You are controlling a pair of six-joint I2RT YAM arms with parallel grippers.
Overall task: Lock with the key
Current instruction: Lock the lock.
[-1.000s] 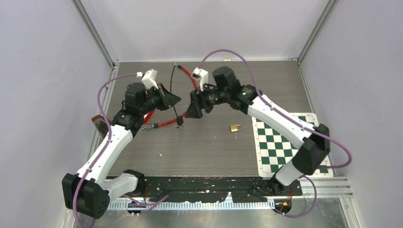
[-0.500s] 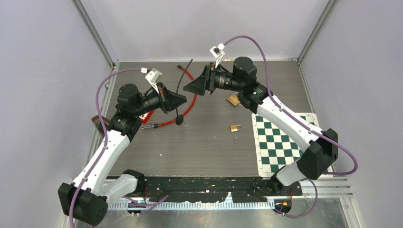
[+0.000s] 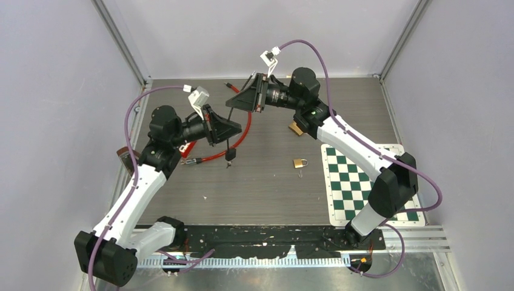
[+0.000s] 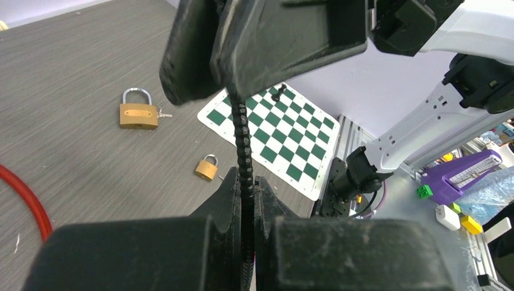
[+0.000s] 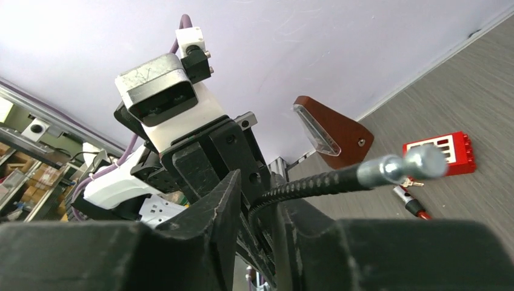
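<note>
Left gripper (image 4: 245,194) pinches the cable (image 4: 242,133), right gripper (image 5: 263,209) is closing on its end, but the padlock (image 3: 299,163) lies untouched, nothing locked yet.

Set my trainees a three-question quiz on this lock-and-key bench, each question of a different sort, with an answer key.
1. True or false: the left gripper is shut on the black cable.
2. Relative to the chessboard mat, the small padlock lies: A on it; B off it, just to its left in the top view; C under it.
3. Fill in: the other cable, lying on the table, is ____ in colour.
Key: 1 true; 2 B; 3 red.
</note>
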